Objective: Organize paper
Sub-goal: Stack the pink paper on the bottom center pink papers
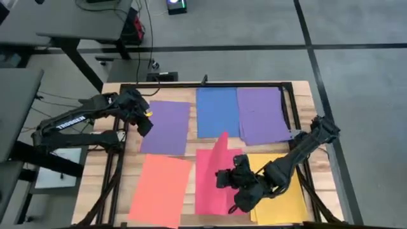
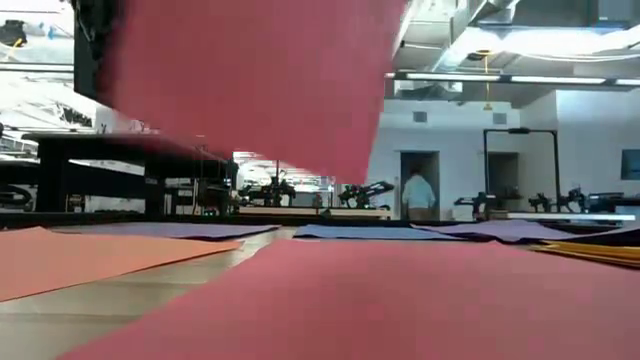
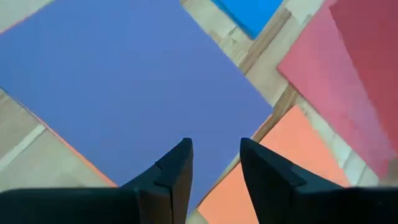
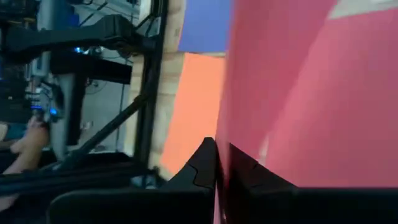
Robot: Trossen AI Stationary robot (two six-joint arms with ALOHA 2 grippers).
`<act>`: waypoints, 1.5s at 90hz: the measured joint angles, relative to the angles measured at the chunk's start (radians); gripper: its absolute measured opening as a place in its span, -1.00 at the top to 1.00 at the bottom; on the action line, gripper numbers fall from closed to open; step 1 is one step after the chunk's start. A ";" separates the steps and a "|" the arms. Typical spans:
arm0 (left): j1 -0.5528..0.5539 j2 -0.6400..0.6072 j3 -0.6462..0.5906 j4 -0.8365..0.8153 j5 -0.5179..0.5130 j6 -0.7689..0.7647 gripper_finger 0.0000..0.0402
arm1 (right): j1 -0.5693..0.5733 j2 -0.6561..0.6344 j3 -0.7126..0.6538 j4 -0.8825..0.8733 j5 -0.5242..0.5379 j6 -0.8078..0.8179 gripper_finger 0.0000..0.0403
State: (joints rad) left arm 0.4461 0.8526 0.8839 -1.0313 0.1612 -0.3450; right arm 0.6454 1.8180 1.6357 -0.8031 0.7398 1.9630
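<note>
The right hand [image 1: 224,176] is clamped on the edge of a pink-red sheet [image 1: 219,152], which stands lifted and curling above another pink-red sheet [image 1: 210,191] lying flat on the surface [image 1: 114,159]. The left hand [image 1: 145,121] hovers with fingers apart over the left purple sheet [image 1: 166,127]. Blue [image 1: 217,111], purple [image 1: 262,114], salmon-orange [image 1: 160,189] and yellow [image 1: 286,200] sheets lie flat around them

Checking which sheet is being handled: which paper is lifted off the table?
The pink-red sheet. The right claw pinches its edge, curling one side upright, while the purple, blue, salmon-orange and yellow sheets lie flat.
</note>
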 joint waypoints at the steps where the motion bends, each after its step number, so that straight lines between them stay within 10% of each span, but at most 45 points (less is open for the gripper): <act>1: 0.000 0.000 -0.004 -0.001 0.000 0.000 0.41 | -0.002 0.005 -0.007 -0.001 -0.002 -0.002 1.00; 25: -0.016 0.000 -0.076 -0.013 0.001 -0.019 0.41 | -0.041 0.030 -0.221 0.396 -0.001 -0.104 1.00; 57: -0.045 -0.001 -0.076 0.006 0.001 -0.033 0.41 | -0.023 0.036 -0.307 0.308 -0.218 -0.147 1.00; 135: -0.047 0.000 -0.075 0.005 0.000 -0.061 0.41 | 0.007 0.035 -0.310 0.038 -0.259 0.043 1.00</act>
State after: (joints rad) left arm 0.3996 0.8524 0.8085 -1.0260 0.1612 -0.4057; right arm 0.6529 1.8534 1.3254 -0.7647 0.4805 2.0064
